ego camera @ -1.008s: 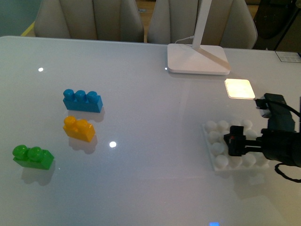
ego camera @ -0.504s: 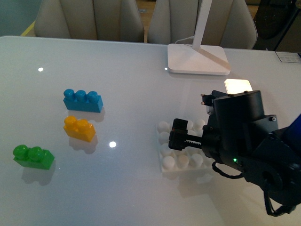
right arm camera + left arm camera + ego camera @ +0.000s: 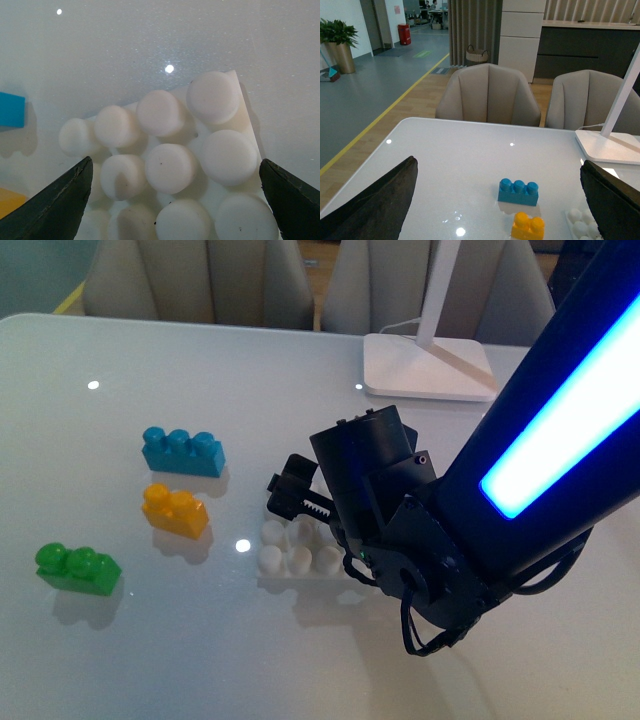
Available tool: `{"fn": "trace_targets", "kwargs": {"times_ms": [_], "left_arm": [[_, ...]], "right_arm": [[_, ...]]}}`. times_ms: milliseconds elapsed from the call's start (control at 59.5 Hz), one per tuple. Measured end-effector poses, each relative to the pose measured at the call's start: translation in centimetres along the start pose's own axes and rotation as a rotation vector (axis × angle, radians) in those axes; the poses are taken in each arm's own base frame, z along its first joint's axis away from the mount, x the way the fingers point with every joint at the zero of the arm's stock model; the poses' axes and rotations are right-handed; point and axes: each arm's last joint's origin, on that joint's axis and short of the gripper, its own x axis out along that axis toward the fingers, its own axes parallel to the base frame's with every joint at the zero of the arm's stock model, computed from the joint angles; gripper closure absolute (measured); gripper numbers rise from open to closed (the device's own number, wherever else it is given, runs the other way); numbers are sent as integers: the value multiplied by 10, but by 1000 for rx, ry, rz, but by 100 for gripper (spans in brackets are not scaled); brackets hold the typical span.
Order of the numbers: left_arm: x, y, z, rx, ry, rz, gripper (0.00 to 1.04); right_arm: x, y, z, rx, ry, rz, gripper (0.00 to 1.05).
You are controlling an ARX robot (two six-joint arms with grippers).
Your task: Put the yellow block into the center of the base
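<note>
From the front, my right arm (image 3: 480,470) comes in from the right side, dark with a lit blue strip along it. The wrist bends down, so my right gripper (image 3: 297,502) sits low over the far part of the base (image 3: 295,562). The base is a white studded plate lying near the middle of the table (image 3: 300,360); only its nearer rows of studs show past the gripper. The yellow block (image 3: 175,510) stands studs up just left of the base, not touching it. A blue brick (image 3: 183,452) lies behind it and a green brick (image 3: 78,568) sits further out toward the table's near left. A white lamp foot (image 3: 430,368) rests at the far side.

From my left wrist, my left gripper (image 3: 498,164) hangs above the table facing two chairs (image 3: 489,95), its jaws spread wide with nothing between them. The yellow block (image 3: 527,226) lies just in front of the blue brick (image 3: 518,192), with a corner of the base (image 3: 582,222) beside them.

From my right wrist, my dark fingers (image 3: 55,200) stand far apart at either side, straddling the base (image 3: 170,165), whose round studs fill the space between them. I cannot tell whether the pads touch its edges. A sliver of the yellow block (image 3: 9,204) shows past one finger.
</note>
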Motion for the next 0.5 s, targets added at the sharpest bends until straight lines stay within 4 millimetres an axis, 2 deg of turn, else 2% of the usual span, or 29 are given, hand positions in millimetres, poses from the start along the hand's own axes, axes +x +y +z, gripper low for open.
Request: {"fn": "trace_targets", "kwargs": {"times_ms": [302,504], "left_arm": [[0,0,0,0,0,0,7],[0,0,0,0,0,0,7]], "right_arm": [[15,29,4,9,16,20,9],[22,42,6,1,26,33,9]]}}
